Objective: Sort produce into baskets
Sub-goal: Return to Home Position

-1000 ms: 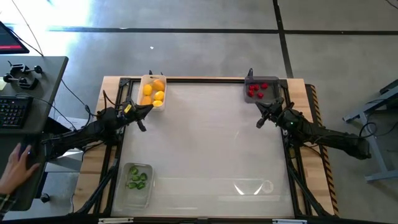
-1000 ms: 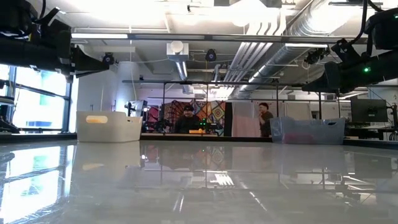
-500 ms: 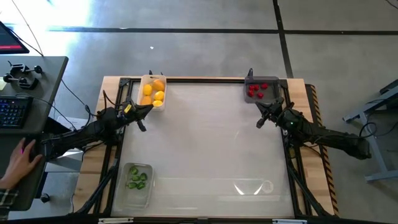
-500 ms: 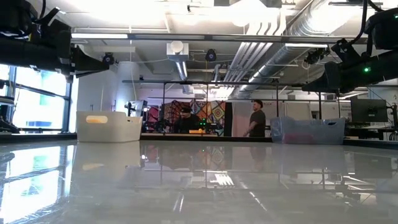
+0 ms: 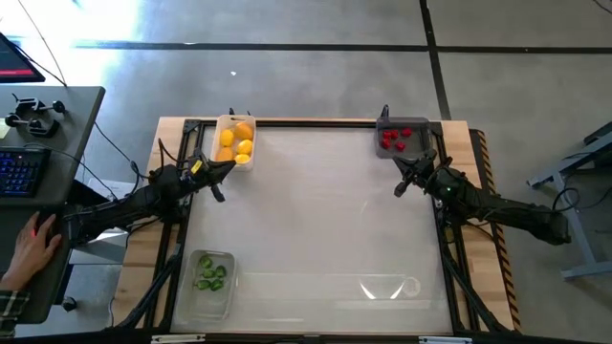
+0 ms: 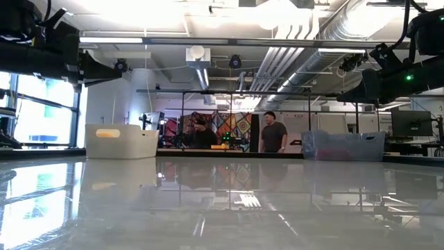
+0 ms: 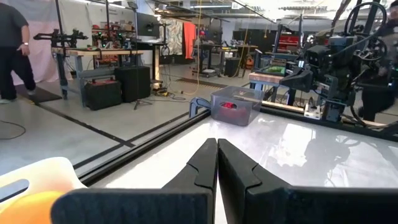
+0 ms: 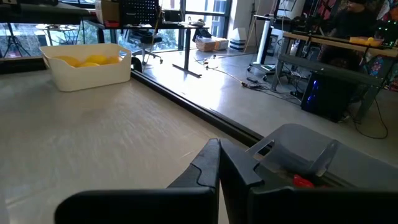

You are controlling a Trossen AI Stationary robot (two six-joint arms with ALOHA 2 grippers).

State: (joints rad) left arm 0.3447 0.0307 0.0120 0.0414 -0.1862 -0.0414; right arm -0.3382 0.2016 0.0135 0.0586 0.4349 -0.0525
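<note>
A white tray (image 5: pixel 235 141) at the far left holds yellow and orange fruit (image 5: pixel 234 139). At the far right, a dark grey tray (image 5: pixel 402 139) holds red berries (image 5: pixel 392 139). Green pieces (image 5: pixel 211 273) lie in a clear tray (image 5: pixel 207 285) at the near left. My left gripper (image 5: pixel 230 165) hangs shut just near of the white tray, its fingertips (image 7: pixel 217 142) closed together. My right gripper (image 5: pixel 403 172) hangs shut just near of the grey tray, with closed tips (image 8: pixel 219 143). Neither holds anything.
A desk with a keyboard (image 5: pixel 21 170) stands left of the table, and a person's hand (image 5: pixel 33 239) rests at its near end. A person (image 6: pixel 272 133) stands in the room beyond the far edge. Black frame rails (image 5: pixel 449 258) run along the table's sides.
Both arms have kept still. The person in the room beyond the table has walked toward the left, and the hand at the desk has shifted a little.
</note>
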